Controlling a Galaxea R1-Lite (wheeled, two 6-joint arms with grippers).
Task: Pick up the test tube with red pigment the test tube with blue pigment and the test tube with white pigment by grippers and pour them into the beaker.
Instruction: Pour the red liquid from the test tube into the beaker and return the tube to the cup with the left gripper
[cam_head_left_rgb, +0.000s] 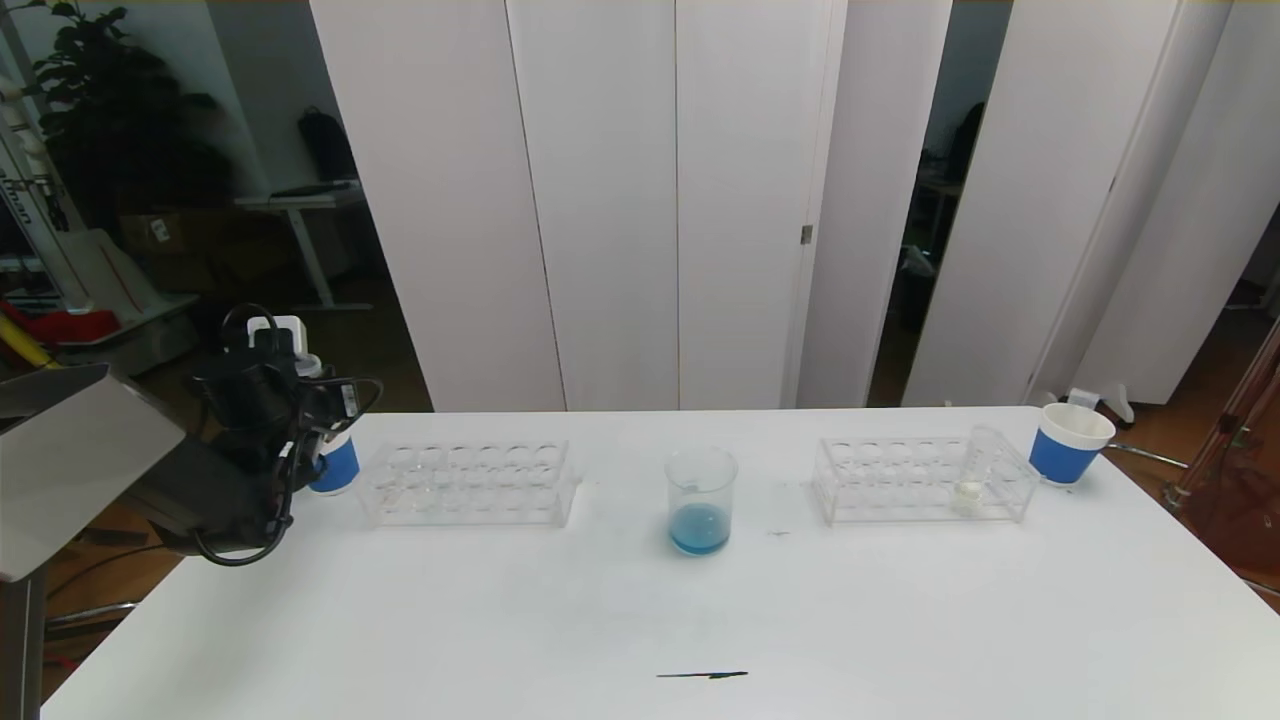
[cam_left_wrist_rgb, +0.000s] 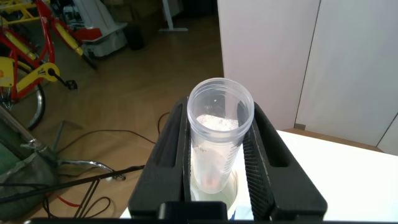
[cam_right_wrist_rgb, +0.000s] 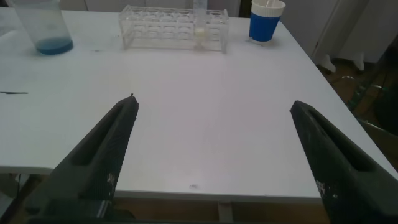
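My left gripper (cam_head_left_rgb: 300, 425) is at the table's far left corner, shut on a clear test tube (cam_left_wrist_rgb: 219, 134) with a faint reddish trace at its bottom, held over a white cup with a blue band (cam_head_left_rgb: 336, 467). The cup's opening (cam_left_wrist_rgb: 236, 190) shows just under the tube. The beaker (cam_head_left_rgb: 700, 482) stands mid-table with blue liquid in its bottom; it also shows in the right wrist view (cam_right_wrist_rgb: 43, 25). The test tube with white pigment (cam_head_left_rgb: 975, 470) stands in the right rack (cam_head_left_rgb: 890, 485), also seen from the right wrist (cam_right_wrist_rgb: 200, 28). No tube with blue pigment is in view. My right gripper (cam_right_wrist_rgb: 214, 102) is open and empty above the table's near right edge.
An empty clear rack (cam_head_left_rgb: 470, 485) stands between the left cup and the beaker. A second blue-banded cup (cam_head_left_rgb: 1068, 443) stands at the far right corner. A thin dark mark (cam_head_left_rgb: 702, 675) lies near the table's front edge.
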